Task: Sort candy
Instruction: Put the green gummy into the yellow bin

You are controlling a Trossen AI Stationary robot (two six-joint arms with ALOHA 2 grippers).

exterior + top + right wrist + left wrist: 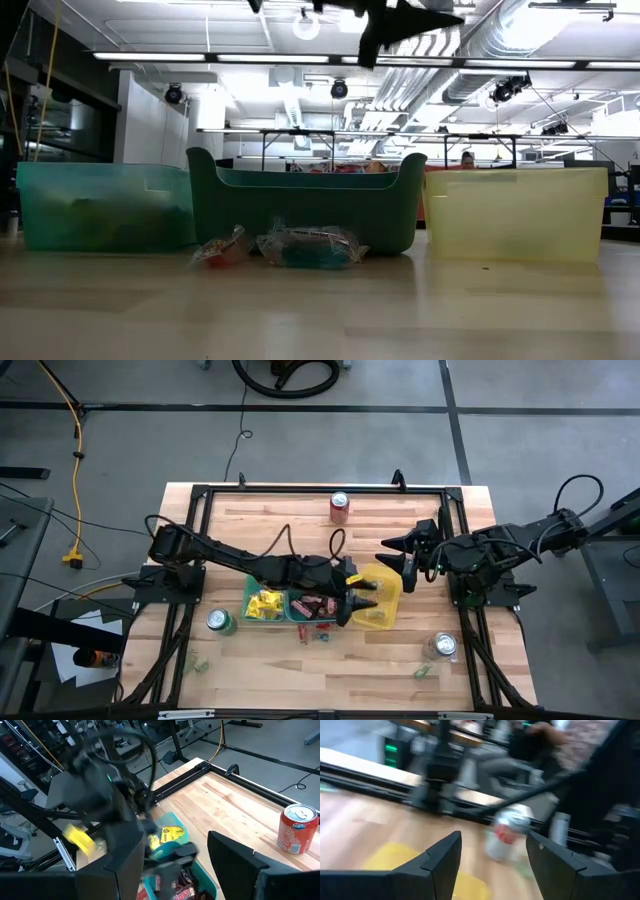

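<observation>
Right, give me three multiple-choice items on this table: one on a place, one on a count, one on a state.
1. Where is the red soda can?
A. inside a bin
B. alone near a table edge, apart from the bins
C. held in a pincer

2. How many bins stand in the row?
A. two
B. three
C. five

3. The left pincer is:
A. open and empty
B. shut on a can
C. shut on a yellow packet

Answers:
1 B: the high view shows it standing alone by the table frame.
2 B: the pale teal bin, dark teal bin and yellow bin sit side by side.
3 A: its wrist view shows the fingers apart with nothing between them.
</observation>
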